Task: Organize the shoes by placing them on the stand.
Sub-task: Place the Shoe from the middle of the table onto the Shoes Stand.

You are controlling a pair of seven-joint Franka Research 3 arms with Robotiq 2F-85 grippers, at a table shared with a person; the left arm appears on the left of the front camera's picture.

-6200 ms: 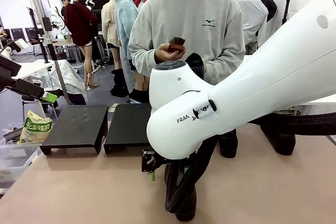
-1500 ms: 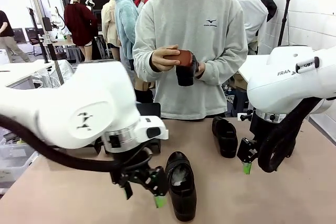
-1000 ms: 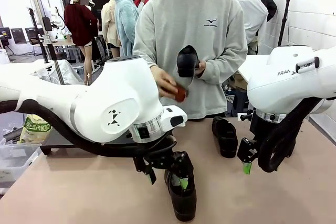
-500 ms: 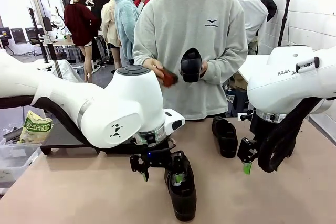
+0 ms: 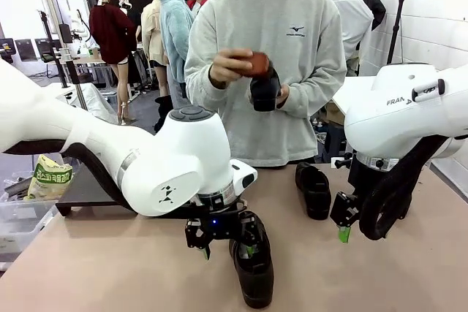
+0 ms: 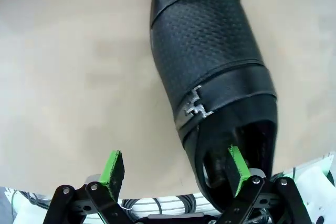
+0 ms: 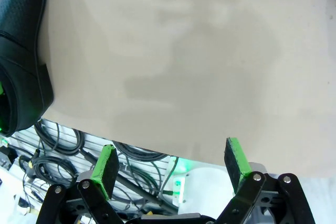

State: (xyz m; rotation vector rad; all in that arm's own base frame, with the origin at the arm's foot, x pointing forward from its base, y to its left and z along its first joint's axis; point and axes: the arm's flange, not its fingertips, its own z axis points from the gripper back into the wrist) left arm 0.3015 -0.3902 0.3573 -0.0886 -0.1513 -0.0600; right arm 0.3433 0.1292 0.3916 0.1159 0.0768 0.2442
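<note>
The tabletop [image 5: 110, 275] carries 3 shoes: a near shoe [image 5: 254, 272] and 2 far shoes [image 5: 314, 191]. The person [image 5: 278, 27] holds a 4th shoe [image 5: 265, 91]. The left gripper [image 6: 176, 166], released, straddles the near shoe's heel end, 1 pad over its opening. The right gripper [image 7: 170, 163] hangs released above bare tabletop.

Black pebble-grained shoe [image 6: 210, 51] — silver buckle [image 6: 195, 109] — tan table [image 6: 79, 77].

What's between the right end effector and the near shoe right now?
Nothing: the table is bare between the right end effector and the near shoe, as the front and right wrist views show.
</note>
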